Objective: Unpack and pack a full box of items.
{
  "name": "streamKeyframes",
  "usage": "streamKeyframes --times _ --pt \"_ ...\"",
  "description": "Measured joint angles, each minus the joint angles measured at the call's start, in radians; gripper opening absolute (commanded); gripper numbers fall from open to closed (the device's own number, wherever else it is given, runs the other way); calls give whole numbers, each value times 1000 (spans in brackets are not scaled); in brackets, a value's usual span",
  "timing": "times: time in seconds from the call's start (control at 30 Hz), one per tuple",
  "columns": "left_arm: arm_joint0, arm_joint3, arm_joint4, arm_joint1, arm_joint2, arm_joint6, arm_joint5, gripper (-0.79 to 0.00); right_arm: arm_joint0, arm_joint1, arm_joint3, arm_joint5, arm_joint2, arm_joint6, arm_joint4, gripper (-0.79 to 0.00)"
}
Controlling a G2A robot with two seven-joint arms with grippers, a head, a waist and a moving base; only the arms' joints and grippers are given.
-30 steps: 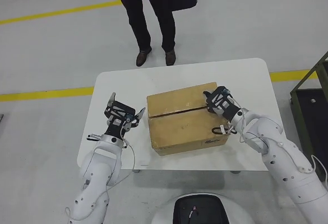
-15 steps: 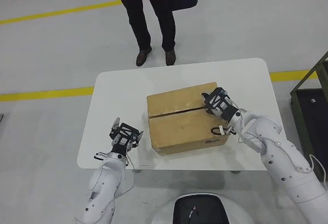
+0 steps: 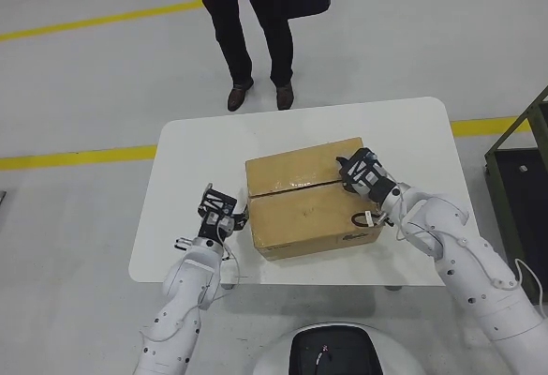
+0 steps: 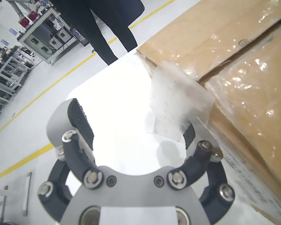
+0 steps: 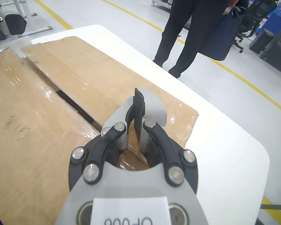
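You'll find a handwritten scrawl (image 5: 17,127) in dark pen on top of the box (image 5: 89,76), but it doesn't make readable words. Fine printed lines (image 4: 242,176) run along the box's side wall, too blurred to read. A white sticker (image 5: 128,211) at the base of the right gripper (image 5: 137,105) carries dark characters, upside down and cut off at the edge.

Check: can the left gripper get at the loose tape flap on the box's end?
Probably yes: the left gripper is open right beside the box, with the tape flap hanging just ahead and nothing between them.
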Motion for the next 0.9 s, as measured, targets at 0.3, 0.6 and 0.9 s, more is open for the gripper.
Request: streamKeyframes --times 0.3,0.6,0.9 --pt "-12 33 -137 -14 -25 27 57 0 4 -2 3 2 -1 -2 1 -785" --pt "-4 -2 -141 -18 -38 50 78 0 9 -3 8 -3 -3 -1 0 -785" --pt "-5 -57 -215 -21 -58 61 10 0 10 -3 11 -5 2 -1 -7 -785"
